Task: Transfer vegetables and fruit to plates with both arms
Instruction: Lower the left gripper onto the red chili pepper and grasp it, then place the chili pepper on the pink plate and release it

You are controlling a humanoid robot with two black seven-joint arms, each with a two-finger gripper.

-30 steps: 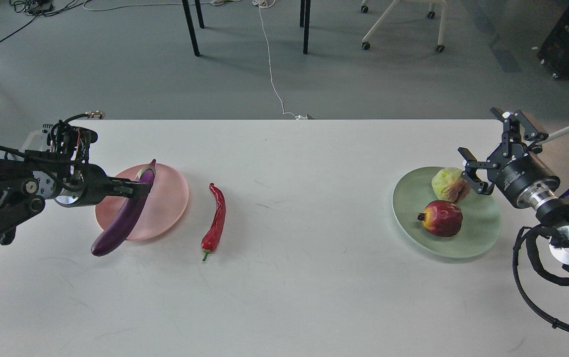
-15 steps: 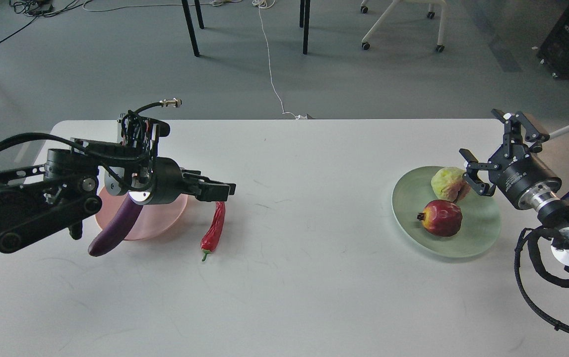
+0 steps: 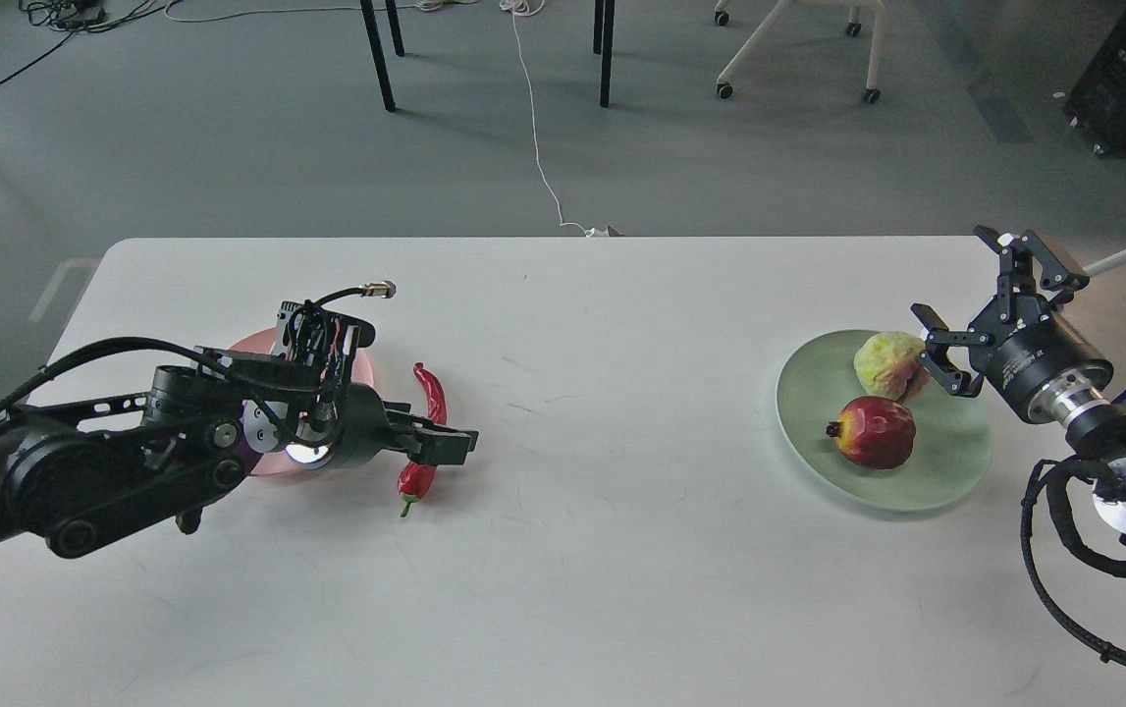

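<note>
Hiding pink plate (image 3: 362, 365) — left claw (image 3: 443, 447) over chili (image 3: 428, 420).

Our left arm (image 3: 81, 471): black and thick, with round joints and small silver screws.
Our left wrist: a shiny silver ring, plus a bunch of thin black wires with a little metal plug on top.
Our right arm (image 3: 1112, 452): black, with a shiny silver ring and round silver cap.
Our right cable: a long black bumpy hose hanging in a loop.
Our right gripper (image 3: 980, 314): black, thin bars, small white writing behind it.
</note>
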